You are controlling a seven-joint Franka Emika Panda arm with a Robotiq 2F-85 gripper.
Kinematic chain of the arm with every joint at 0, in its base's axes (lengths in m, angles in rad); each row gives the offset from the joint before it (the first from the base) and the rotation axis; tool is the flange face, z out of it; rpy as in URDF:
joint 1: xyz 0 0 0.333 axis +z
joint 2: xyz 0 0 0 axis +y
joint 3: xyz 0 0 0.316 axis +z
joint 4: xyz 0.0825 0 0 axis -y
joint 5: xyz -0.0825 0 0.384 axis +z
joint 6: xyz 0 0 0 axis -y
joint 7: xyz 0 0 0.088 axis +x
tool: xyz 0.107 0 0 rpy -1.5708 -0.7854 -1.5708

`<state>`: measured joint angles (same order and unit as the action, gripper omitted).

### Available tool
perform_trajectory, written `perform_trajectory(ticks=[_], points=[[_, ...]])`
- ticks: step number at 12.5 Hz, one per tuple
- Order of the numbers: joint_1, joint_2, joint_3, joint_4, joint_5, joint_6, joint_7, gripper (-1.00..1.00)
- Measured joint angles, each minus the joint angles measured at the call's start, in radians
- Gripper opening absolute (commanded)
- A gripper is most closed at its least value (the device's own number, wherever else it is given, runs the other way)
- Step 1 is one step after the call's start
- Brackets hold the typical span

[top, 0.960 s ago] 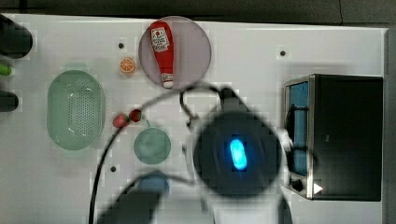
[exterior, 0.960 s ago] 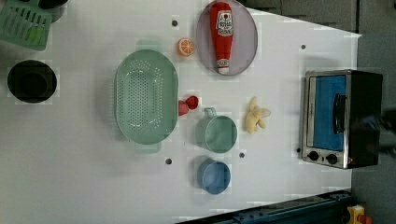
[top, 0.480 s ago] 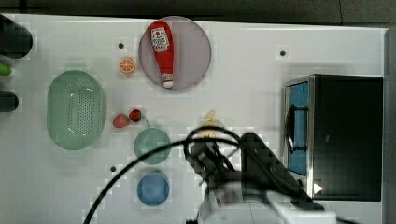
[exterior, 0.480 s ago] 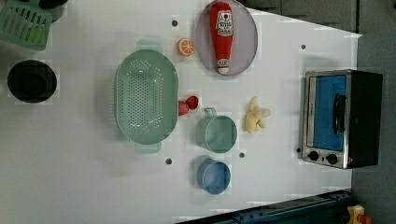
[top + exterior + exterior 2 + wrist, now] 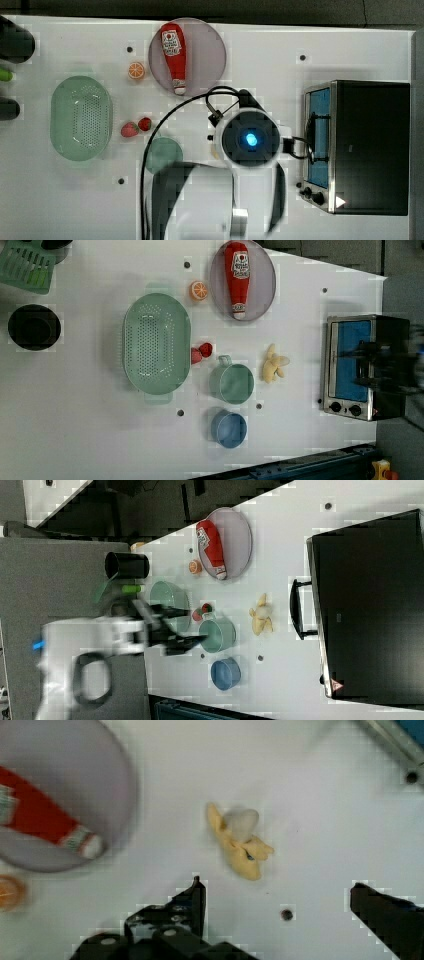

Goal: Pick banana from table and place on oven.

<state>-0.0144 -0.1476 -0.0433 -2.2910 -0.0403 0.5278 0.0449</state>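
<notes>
in the top view the white robot arm (image 5: pixel 250 140) hangs over the flat white table (image 5: pixel 280 40), between the grey-purple round plate (image 5: pixel 200 45) and the boxy black toaster oven (image 5: pixel 372 145), whose top is bare. in the left view and right view the small pale yellow peeled banana (image 5: pixel 273 369) lies on the table between the green cup (image 5: pixel 232 384) and the oven door, untouched. in the wrist view the black gripper (image 5: pixel 277 902) hovers spread wide and empty near the banana, so i judge that grasp, lift and placing all remain.

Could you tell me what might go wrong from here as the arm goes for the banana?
The banana is small and irregular, with peel flaps, so the open end effector could pinch only a flap and drop it. The green cup stands close beside it and might get bumped. The oven top is high, so a low carry could hit its frame.
</notes>
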Motion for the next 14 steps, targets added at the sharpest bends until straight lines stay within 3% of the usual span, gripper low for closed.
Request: perform_trajectory(ticks=[4, 7, 11, 14], points=[[-0.017, 0.247, 0.004, -0.092, -0.01, 0.202, -0.001, 1.0], [-0.019, 0.29, 0.0, -0.148, 0.004, 0.398, 0.001, 1.0], [-0.018, 0.321, -0.006, -0.15, -0.009, 0.561, -0.001, 1.0], [-0.01, 0.427, -0.003, -0.133, 0.0, 0.659, 0.002, 1.0]])
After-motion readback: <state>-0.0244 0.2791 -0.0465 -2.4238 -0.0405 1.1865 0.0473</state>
